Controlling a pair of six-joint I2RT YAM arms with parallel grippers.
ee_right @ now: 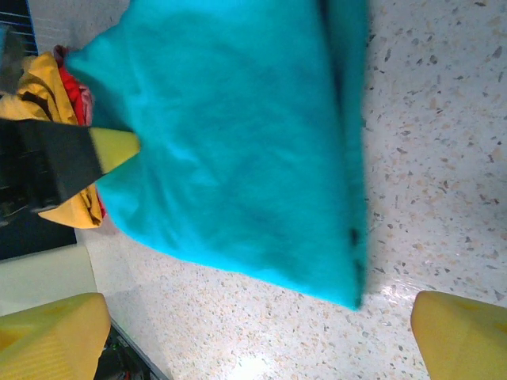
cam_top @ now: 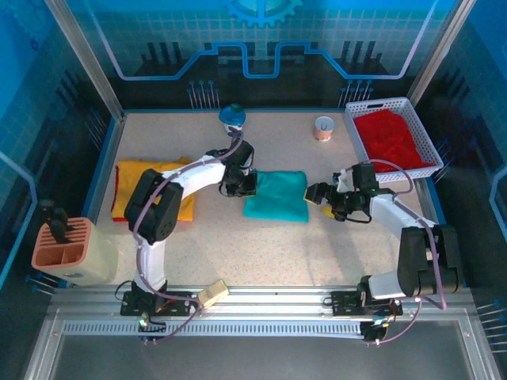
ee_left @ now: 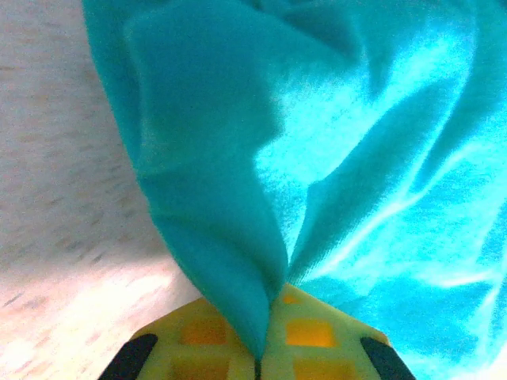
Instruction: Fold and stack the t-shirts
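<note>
The teal tee [cam_top: 276, 195] lies mid-surface as a soft, roughly rectangular folded pad, its far edge straight and its near edge slightly puffed. The left claw [cam_top: 242, 184] sits at the pad's left end. In the left wrist view, the left claw [ee_left: 260, 360] is closed tight on the cloth. A pinched ridge of the teal tee [ee_left: 356, 158] rises from between the yellow waffle-patterned fingers [ee_left: 317, 340] and fans out into smooth, faintly shiny folds. Beside it is the pale speckled surface [ee_left: 55, 198].

The right claw [cam_top: 317, 194] hangs just off the pad's right end, apart from it. In the right wrist view, the right claw [ee_right: 257, 324] stands wide open and holds nothing. Its blunt yellow fingertips [ee_right: 451, 324] are at the two lower corners. The teal tee [ee_right: 238, 142] is a matte wedge with a thick layered edge on the right. The left claw's black and yellow finger [ee_right: 103, 154] presses into its far side.

The yellow tee [cam_top: 150, 190] lies flat and squarish at the left of the surface [cam_top: 261, 253]. A red edge peeks out from under it, possibly another garment. The red tee [cam_top: 392, 138] is crumpled in a white lattice basket [cam_top: 379, 104] at the far right corner. A small cup [cam_top: 323, 127] stands near the basket.
</note>
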